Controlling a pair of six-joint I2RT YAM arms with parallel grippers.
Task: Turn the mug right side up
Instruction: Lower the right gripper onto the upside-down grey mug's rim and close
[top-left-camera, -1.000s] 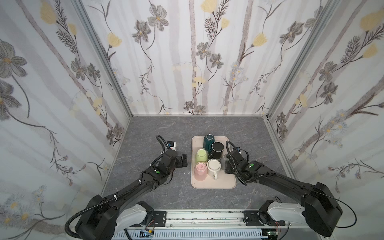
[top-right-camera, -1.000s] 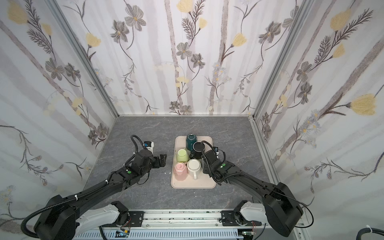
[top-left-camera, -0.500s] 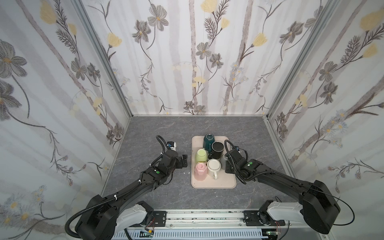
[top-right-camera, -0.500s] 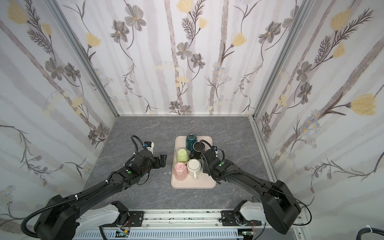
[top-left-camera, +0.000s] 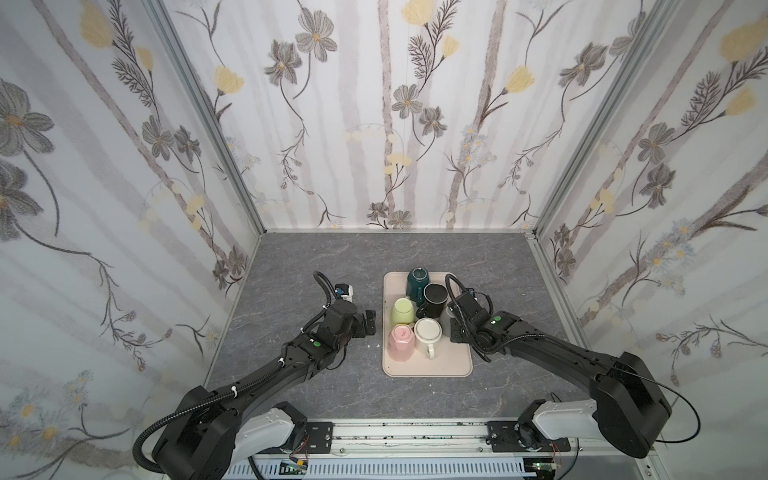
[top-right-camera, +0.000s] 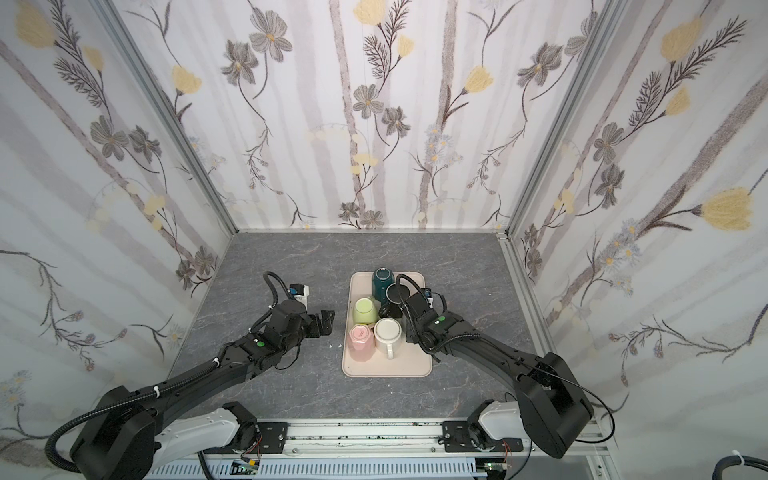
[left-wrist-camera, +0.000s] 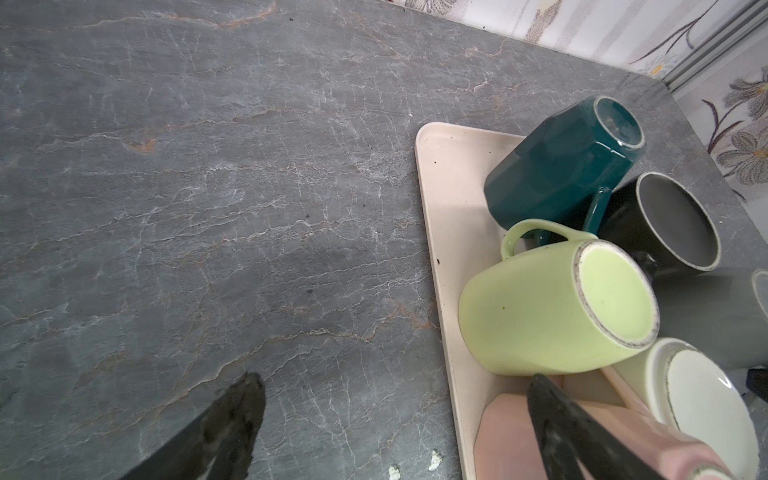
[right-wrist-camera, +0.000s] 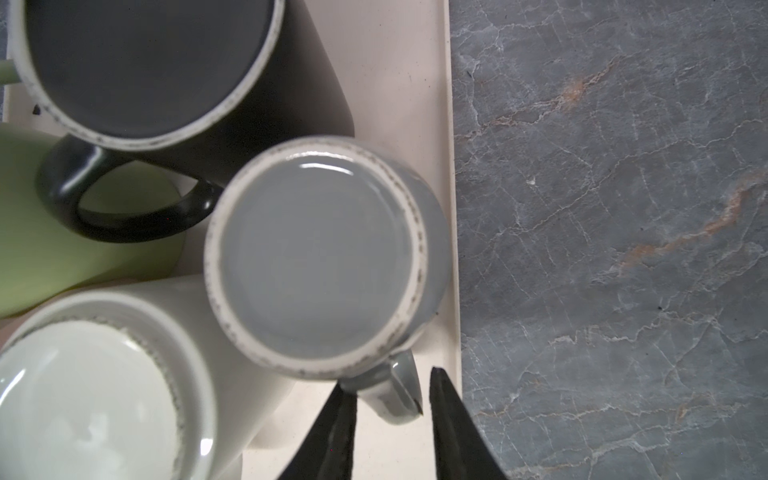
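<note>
A grey mug (right-wrist-camera: 316, 257) stands upside down at the right edge of the cream tray (right-wrist-camera: 399, 83), its handle (right-wrist-camera: 395, 395) pointing toward my right arm. My right gripper (right-wrist-camera: 390, 380) straddles that handle: one finger touches it, the other stands a narrow gap away. In a top view the grey mug (top-left-camera: 445, 316) is mostly hidden by the right gripper (top-left-camera: 455, 328). My left gripper (left-wrist-camera: 395, 382) is wide open and empty, low beside the tray's left edge (top-left-camera: 384, 332), with both fingers short of the pink mug (left-wrist-camera: 511, 440).
Several other mugs crowd the tray (top-left-camera: 428, 368): teal (top-left-camera: 417, 280), black (top-left-camera: 434, 297), green (top-left-camera: 404, 311), pink (top-left-camera: 401, 343) and white (top-left-camera: 428, 332), which touches the grey one. Patterned walls enclose the grey stone table (top-left-camera: 332, 257).
My right gripper's jaws have narrowed around the grey mug's handle and the arm has edged slightly toward the tray. The left arm has not moved.
</note>
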